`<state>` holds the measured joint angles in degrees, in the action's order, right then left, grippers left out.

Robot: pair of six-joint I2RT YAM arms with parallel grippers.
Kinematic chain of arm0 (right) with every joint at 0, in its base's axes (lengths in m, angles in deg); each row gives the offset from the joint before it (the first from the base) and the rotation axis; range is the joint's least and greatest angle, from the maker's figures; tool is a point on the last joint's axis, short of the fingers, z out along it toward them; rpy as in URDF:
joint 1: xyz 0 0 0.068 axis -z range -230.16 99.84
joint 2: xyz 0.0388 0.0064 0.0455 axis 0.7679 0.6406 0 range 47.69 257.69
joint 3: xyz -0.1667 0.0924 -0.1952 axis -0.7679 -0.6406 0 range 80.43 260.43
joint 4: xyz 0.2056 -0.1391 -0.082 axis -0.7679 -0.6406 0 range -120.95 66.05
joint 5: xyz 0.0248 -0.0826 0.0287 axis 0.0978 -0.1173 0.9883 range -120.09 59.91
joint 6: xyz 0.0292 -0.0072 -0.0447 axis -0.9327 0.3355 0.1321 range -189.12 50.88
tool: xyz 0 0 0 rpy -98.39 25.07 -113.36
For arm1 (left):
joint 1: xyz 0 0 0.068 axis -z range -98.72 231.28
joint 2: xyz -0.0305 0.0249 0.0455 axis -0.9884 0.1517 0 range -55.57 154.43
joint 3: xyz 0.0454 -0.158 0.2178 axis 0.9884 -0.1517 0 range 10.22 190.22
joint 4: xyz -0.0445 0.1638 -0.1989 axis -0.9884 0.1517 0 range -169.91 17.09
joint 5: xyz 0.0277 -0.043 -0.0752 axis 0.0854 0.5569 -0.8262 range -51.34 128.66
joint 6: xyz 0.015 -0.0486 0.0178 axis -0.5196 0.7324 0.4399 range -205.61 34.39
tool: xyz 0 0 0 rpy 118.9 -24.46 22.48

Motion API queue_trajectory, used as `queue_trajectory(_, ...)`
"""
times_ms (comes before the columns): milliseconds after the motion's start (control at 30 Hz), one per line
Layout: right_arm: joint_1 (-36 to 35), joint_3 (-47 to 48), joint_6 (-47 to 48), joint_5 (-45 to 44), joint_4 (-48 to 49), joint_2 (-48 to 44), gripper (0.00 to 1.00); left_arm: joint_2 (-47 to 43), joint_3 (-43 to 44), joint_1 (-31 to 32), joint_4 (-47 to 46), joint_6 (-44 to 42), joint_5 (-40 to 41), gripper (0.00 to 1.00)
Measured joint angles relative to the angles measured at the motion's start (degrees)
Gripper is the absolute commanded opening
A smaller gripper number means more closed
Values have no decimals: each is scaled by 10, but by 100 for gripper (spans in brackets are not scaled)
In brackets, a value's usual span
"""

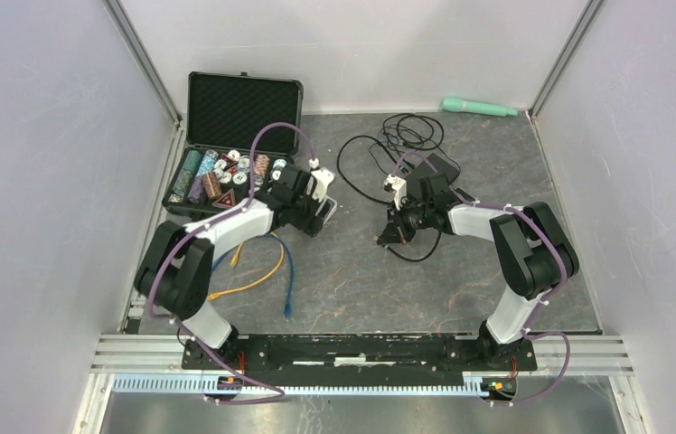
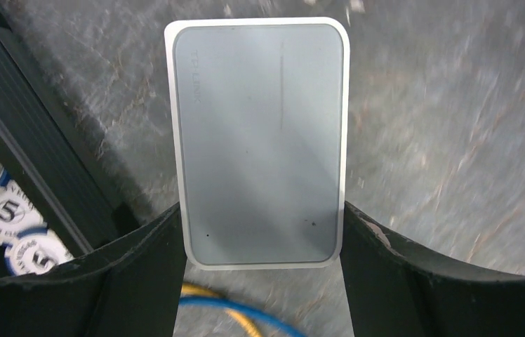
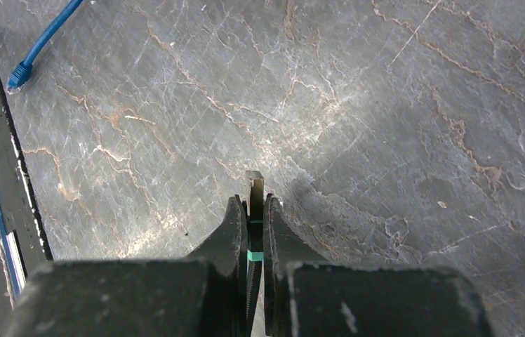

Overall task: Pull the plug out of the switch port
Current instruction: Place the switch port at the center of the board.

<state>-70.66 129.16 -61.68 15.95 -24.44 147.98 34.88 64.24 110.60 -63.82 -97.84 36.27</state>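
The left gripper [image 2: 261, 235] is clamped across a white, flat, round-cornered plastic network switch [image 2: 260, 140], one black finger [image 2: 149, 270] pressed against each long edge near the end closest to the wrist. In the top view this gripper [image 1: 321, 206] sits at about 10 o'clock from the middle of the grey marbled table [image 1: 461, 280]. Whether the network switch rests on the table or is raised off it cannot be told. The right gripper [image 3: 251, 207] is closed on a small clear plastic plug [image 3: 254, 184], whose tip sticks out past the fingertips and points at bare table. A green band [image 3: 253, 256] and a thin black cable [image 3: 250, 295] run back between the fingers. From above, the right gripper [image 1: 387, 237] lies at 3 o'clock of the left one and well apart from it, so the plug is out of the port. At 9 o'clock of the left gripper stands an open black foam-lined case [image 1: 244, 107] holding striped poker chips [image 1: 224, 172]. A loose yellow cable [image 1: 253, 285] and a blue cable [image 1: 287, 271] lie at 6 o'clock of it. A mint-green cylinder [image 1: 479, 107] lies against the far wall at 1 o'clock.
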Motion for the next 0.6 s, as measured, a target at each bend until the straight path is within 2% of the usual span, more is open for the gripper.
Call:
queue_trajectory(267,18,-5,2,0,5,0,4,116,134,0,16,196,67,2)
queue_trajectory(433,36,-13,-1,10,9,0,4,153,167,-2,26,269,118,2)
queue_trajectory(600,42,-14,-7,19,14,0,3,165,170,-5,47,308,130,2)
